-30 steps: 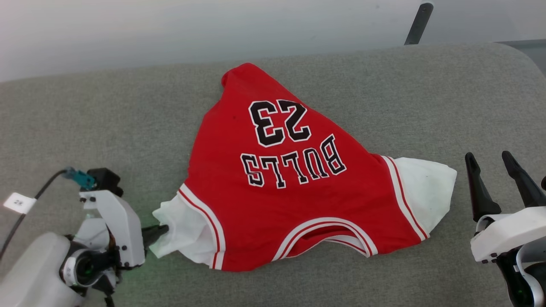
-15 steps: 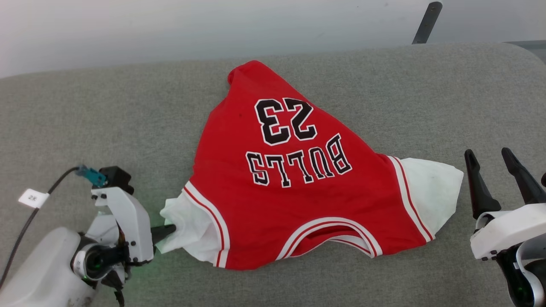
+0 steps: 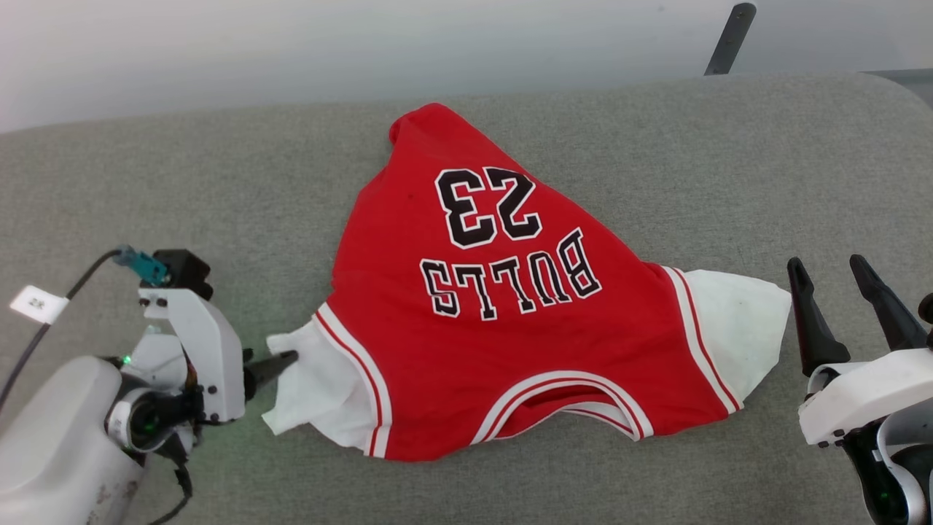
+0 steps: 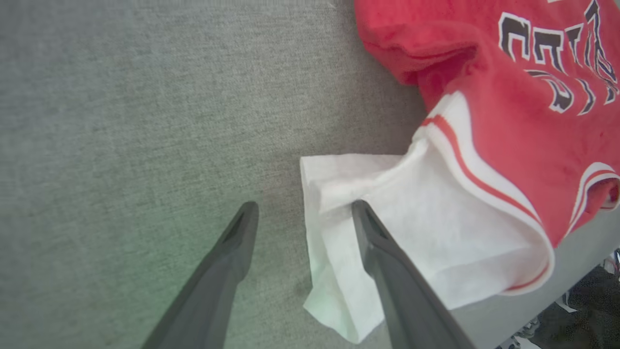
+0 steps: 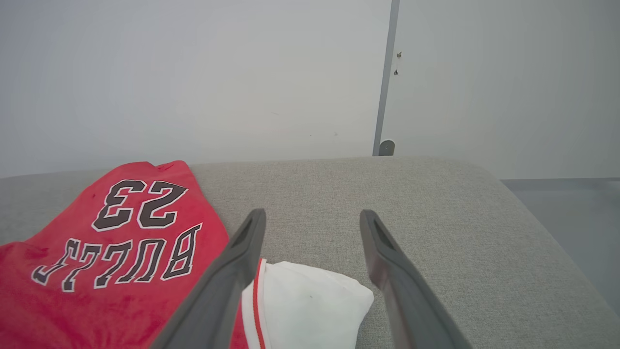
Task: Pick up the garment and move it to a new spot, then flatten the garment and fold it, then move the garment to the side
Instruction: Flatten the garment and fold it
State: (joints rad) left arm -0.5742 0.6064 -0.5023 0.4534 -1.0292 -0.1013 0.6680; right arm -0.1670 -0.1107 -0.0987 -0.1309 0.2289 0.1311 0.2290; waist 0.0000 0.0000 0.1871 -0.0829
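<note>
The garment (image 3: 510, 321), a red jersey with black "BULLS 23" lettering and white sleeves, lies spread on the grey cushion with its collar toward me. My left gripper (image 3: 288, 357) sits at the edge of the jersey's left white sleeve (image 3: 313, 386). In the left wrist view, this gripper (image 4: 304, 206) is open: one finger lies over the white sleeve (image 4: 426, 242) and the other over bare cushion. My right gripper (image 3: 826, 261) stands open and empty just right of the other white sleeve (image 3: 736, 328). In the right wrist view, the right gripper (image 5: 314, 213) hovers above that sleeve (image 5: 305, 305), beside the garment (image 5: 97, 252).
The grey cushion (image 3: 146, 189) runs wide to both sides and curves down at its far right corner (image 3: 889, 95). A pale wall stands behind it with a dark pole (image 3: 725, 36). A cable with a white tag (image 3: 33, 302) trails from my left wrist.
My left gripper, shut on the left sleeve half a second ago, has opened and moved a little away from me. The sleeve now lies spread on the cushion. The right arm has barely moved.
</note>
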